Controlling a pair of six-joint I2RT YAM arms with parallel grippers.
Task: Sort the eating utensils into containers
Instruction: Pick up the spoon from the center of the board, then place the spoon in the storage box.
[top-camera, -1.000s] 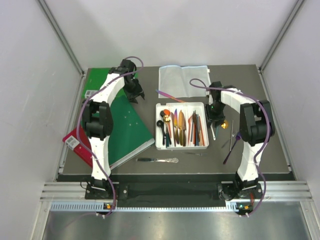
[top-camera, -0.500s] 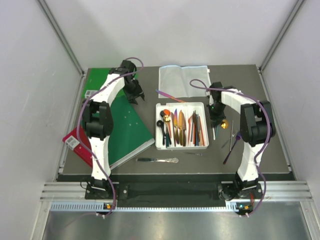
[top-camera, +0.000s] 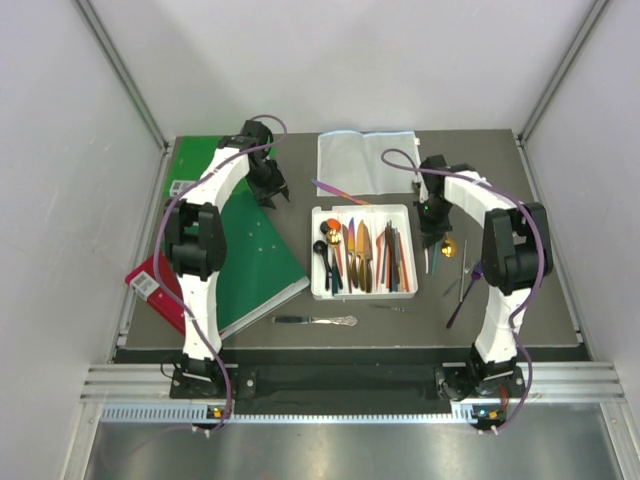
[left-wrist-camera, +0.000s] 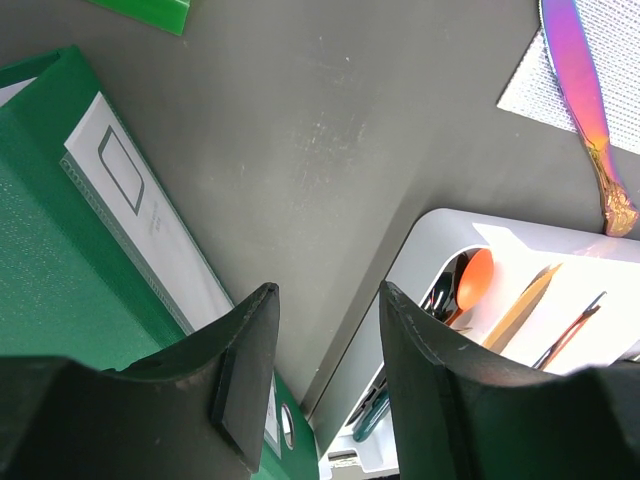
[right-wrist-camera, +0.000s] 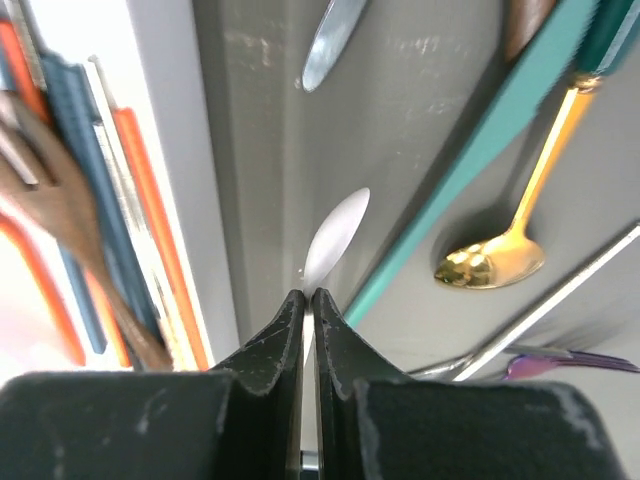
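The white compartment tray (top-camera: 362, 209) holds several utensils in orange, gold, black and teal. My right gripper (top-camera: 432, 238) is just right of the tray, shut on a slim white utensil (top-camera: 428, 264) whose rounded tip (right-wrist-camera: 337, 238) sticks out past the jaws (right-wrist-camera: 307, 295), low over the table. A gold spoon (right-wrist-camera: 490, 262), a teal stick (right-wrist-camera: 470, 170) and a purple piece (right-wrist-camera: 560, 362) lie beside it. My left gripper (top-camera: 272, 192) is open and empty (left-wrist-camera: 325, 295) above bare table beyond the tray's left corner (left-wrist-camera: 440, 225). An iridescent knife (left-wrist-camera: 580, 70) lies on a mesh pouch.
A green binder (top-camera: 255, 250) and a red book (top-camera: 150, 285) lie left of the tray. A white mesh pouch (top-camera: 365, 160) is at the back. A silver knife (top-camera: 318, 321) and a small dark utensil (top-camera: 390, 307) lie in front of the tray. Silver sticks (top-camera: 463, 265) lie right.
My right arm has shifted slightly toward the back and its jaws have closed on the white utensil. The left arm has not moved.
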